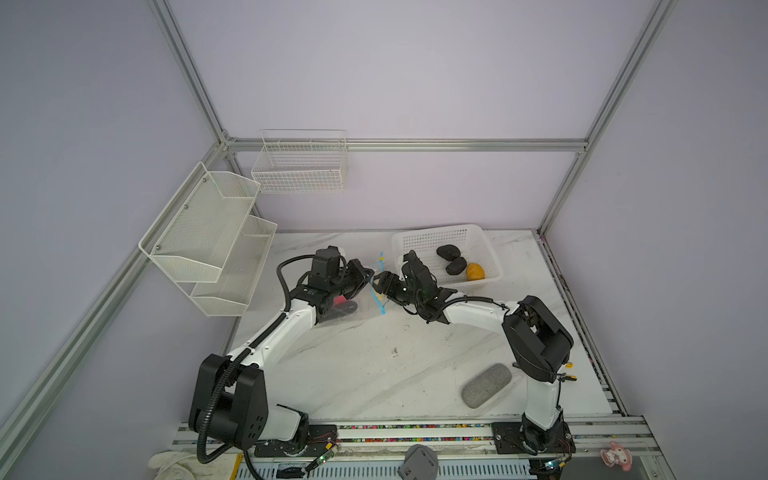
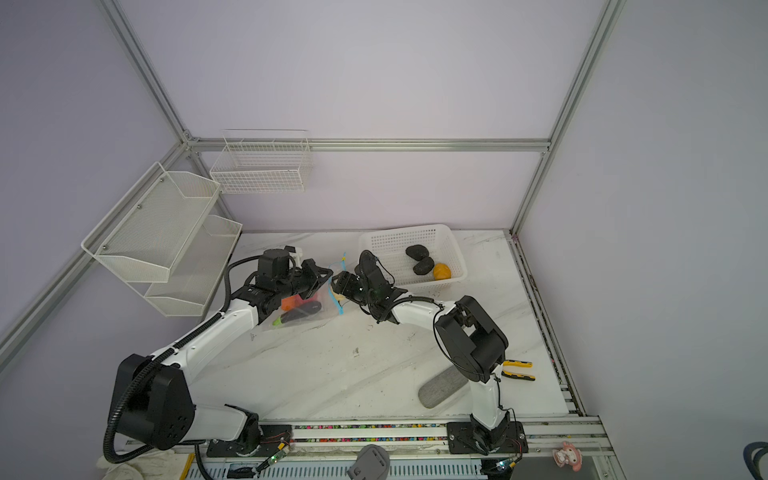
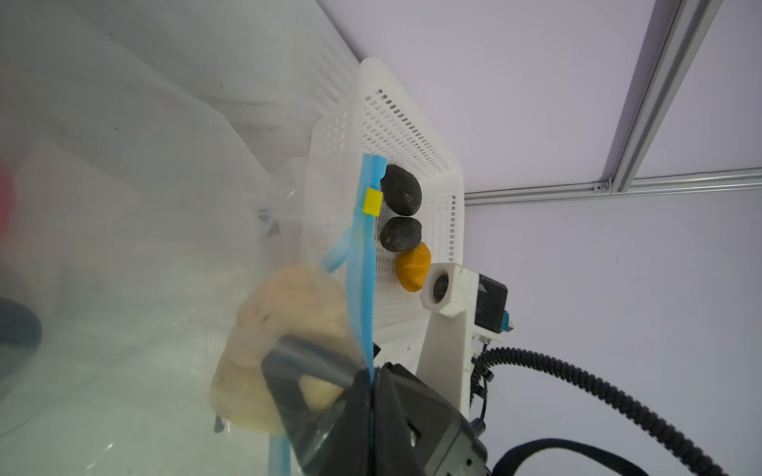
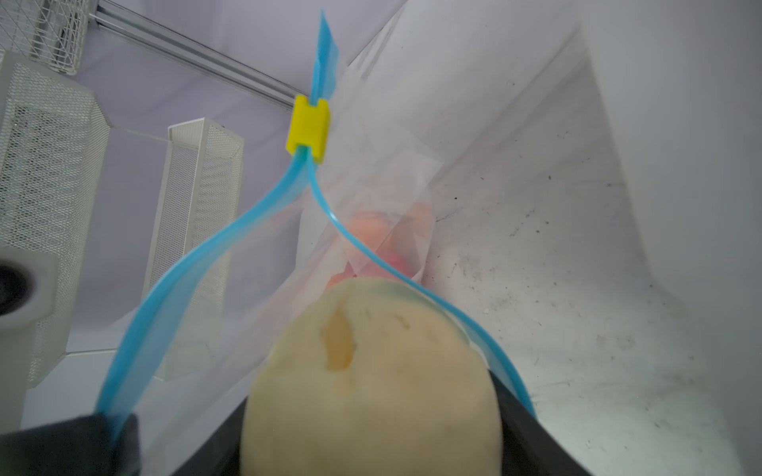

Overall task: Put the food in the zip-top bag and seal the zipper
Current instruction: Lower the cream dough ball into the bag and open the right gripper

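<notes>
**LOADING STEP: CREAM PIECE AT THE BAG MOUTH**

The step in hand is loading, not sealing.

The left gripper is fully closed on one lip of the zipper, the blue strip. It holds that lip up, so the mouth of the bag gapes toward the right gripper.

The right gripper's jaws are spread wide around the cream piece, which fills the gap between them and touches both. The piece sits directly ahead of this gripper, between the two lips of the strip. The yellow slider is beyond the piece, near the far end of the strip, so the zipper is open along most of its length. Pink and orange pieces show through the plastic deeper in the bag.

Two black pieces and an orange piece lie in the basket, beside the right gripper's wrist.

Next move, as judged:
1. Carry the cream piece fully past both lips.
2. Let the piece go.
3. Draw the right gripper straight back without snagging the strip.

The left gripper should hold its pinch throughout. Sealing likely waits until the basket is cleared.
</notes>
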